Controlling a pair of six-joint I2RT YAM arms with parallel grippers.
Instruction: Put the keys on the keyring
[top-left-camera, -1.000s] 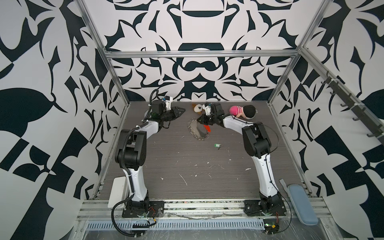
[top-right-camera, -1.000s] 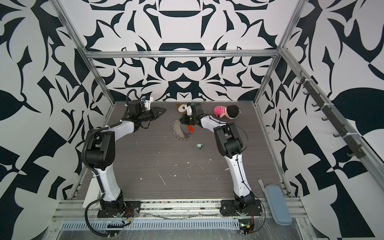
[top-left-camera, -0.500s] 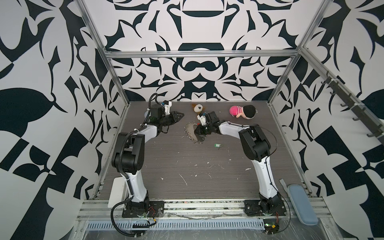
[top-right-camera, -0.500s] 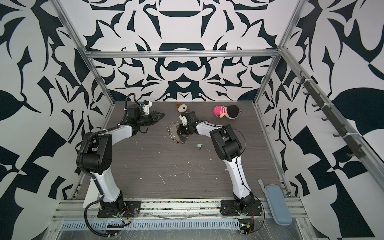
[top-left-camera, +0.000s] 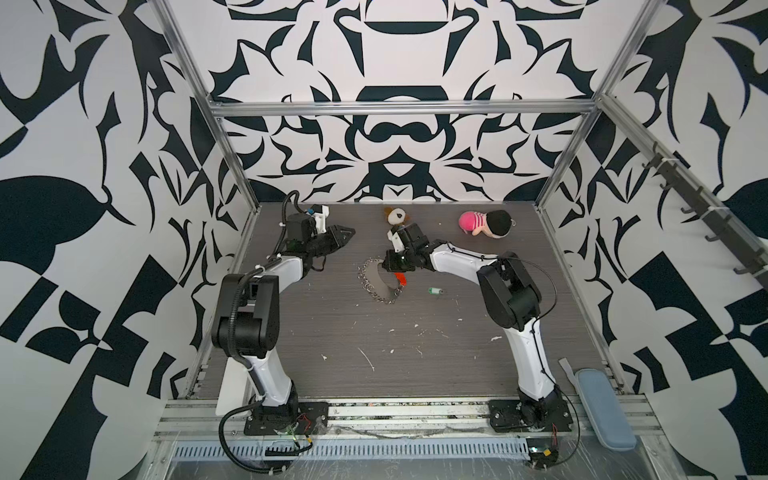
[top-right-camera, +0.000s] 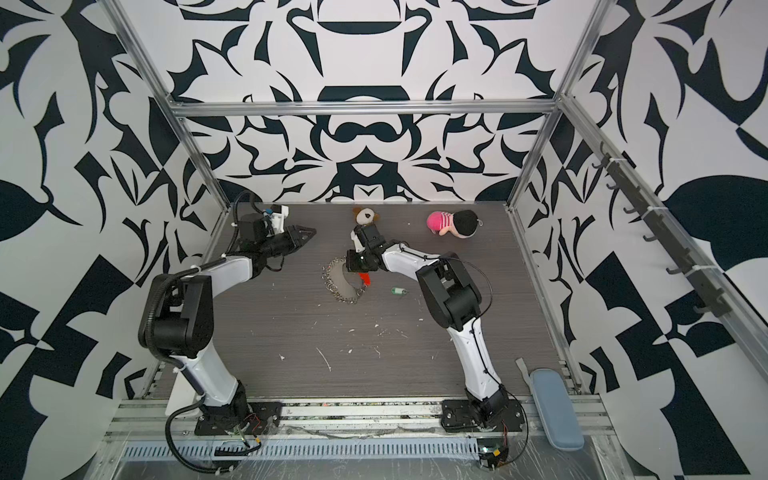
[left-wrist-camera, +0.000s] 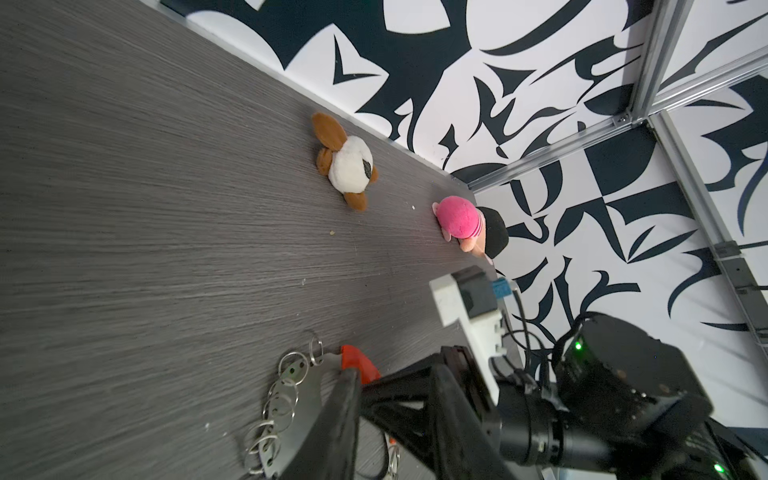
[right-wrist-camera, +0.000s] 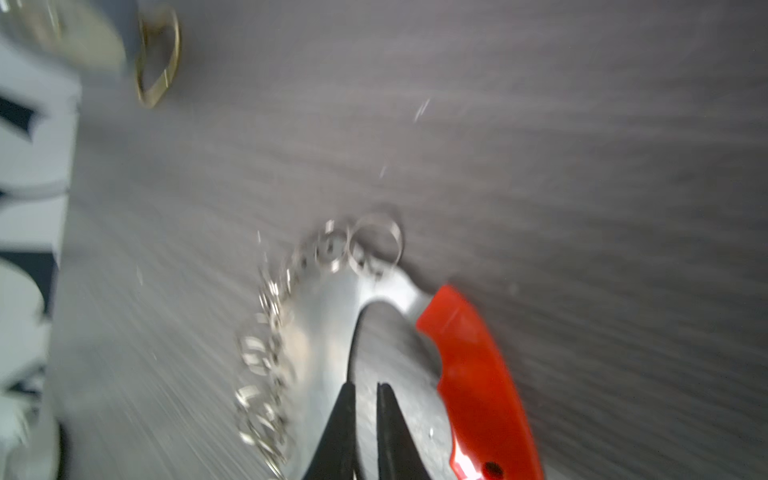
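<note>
The key (top-left-camera: 435, 291), a small green tag, lies flat on the table (top-left-camera: 332, 332), free of both arms. It sits just past the red end of the keyring (top-left-camera: 376, 284), on the elbow side of the right pincer (right-wrist-camera: 365, 390), near it but untouched. The keyring lies directly under that pincer: the tips point down at the face of its silver plate (right-wrist-camera: 324, 328), with the row of rings (right-wrist-camera: 266, 299) to one side of them and the red grip (right-wrist-camera: 478, 374) to the other. I read the right pincer as open by a narrow slit and holding nothing, since the plate shows face-on through the gap. I judge that this placement serves to set or steady the keyring before the key is fetched. The left pincer (top-left-camera: 347, 235) hangs well clear, off the ring side of the right pincer, probably to leave working room. I cannot tell whether it is open, and I see nothing in it. Only the right wrist view, though blurred, shows the slit between the tips; in both top views the pincer's own body hides them. Only the top views show the key. The left wrist view adds a side-on look at the right pincer over the rings, with a brown plush toy (left-wrist-camera: 347, 166) and a pink doll (left-wrist-camera: 459, 222) beyond it.
</note>
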